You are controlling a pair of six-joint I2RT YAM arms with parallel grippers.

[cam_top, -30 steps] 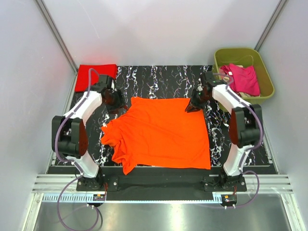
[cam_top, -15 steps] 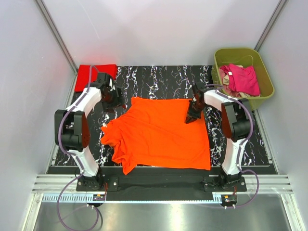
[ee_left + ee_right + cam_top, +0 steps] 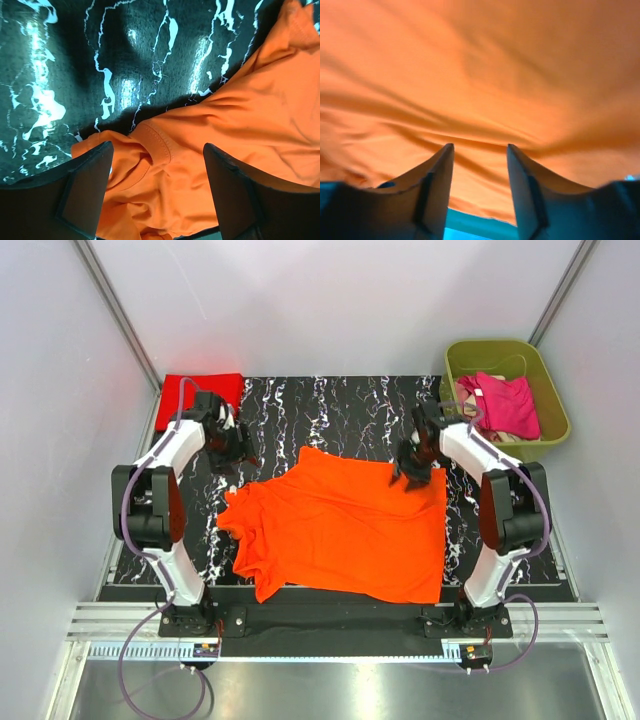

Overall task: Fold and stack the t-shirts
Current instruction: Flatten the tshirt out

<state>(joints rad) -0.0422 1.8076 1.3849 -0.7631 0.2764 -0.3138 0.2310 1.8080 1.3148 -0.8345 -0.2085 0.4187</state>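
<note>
With the left end effector [image 3: 157, 150] spread wide and empty above the bunched hem of the orange t-shirt [image 3: 340, 530] and the right end effector [image 3: 480, 150] part open, holding nothing, at its far corner, closing there could pinch two rumpled layers and skew the fold on the worktop [image 3: 330, 405].

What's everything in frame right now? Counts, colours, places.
orange t-shirt: 1, bright orange, spread out rumpled on the middle of the mat
red t-shirt: 1, red, folded at the far left corner
tub: 1, olive green, far right corner
magenta t-shirt: 1, magenta pink, bunched inside the tub
beige cloth: count unclear, beige, in the tub under the magenta one
mat: 1, black with white marbling, covers the table
left gripper: 1, black, open above the orange shirt's far left edge
right gripper: 1, black, open over the orange shirt's far right corner
</note>
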